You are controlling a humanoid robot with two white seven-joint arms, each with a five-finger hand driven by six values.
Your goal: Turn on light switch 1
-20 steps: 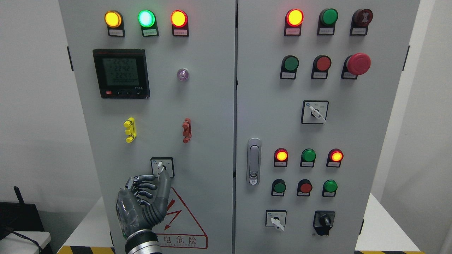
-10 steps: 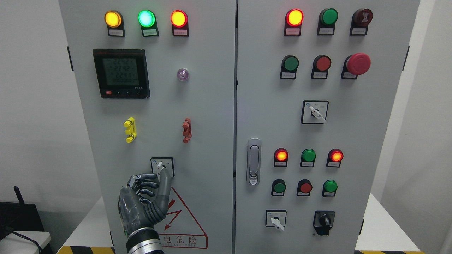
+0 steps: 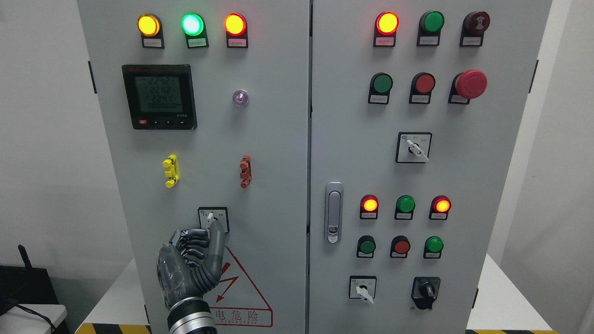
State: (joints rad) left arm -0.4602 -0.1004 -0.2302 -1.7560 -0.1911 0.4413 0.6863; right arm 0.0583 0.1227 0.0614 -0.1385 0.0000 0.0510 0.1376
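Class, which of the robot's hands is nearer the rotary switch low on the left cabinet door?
Left. The left hand reaches up from just below the rotary switch, fingers at its white lever. The right hand is not in view.

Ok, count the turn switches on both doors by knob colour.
White knobs: 3, the first one gripped by the left hand
Black knobs: 1
Total: 4
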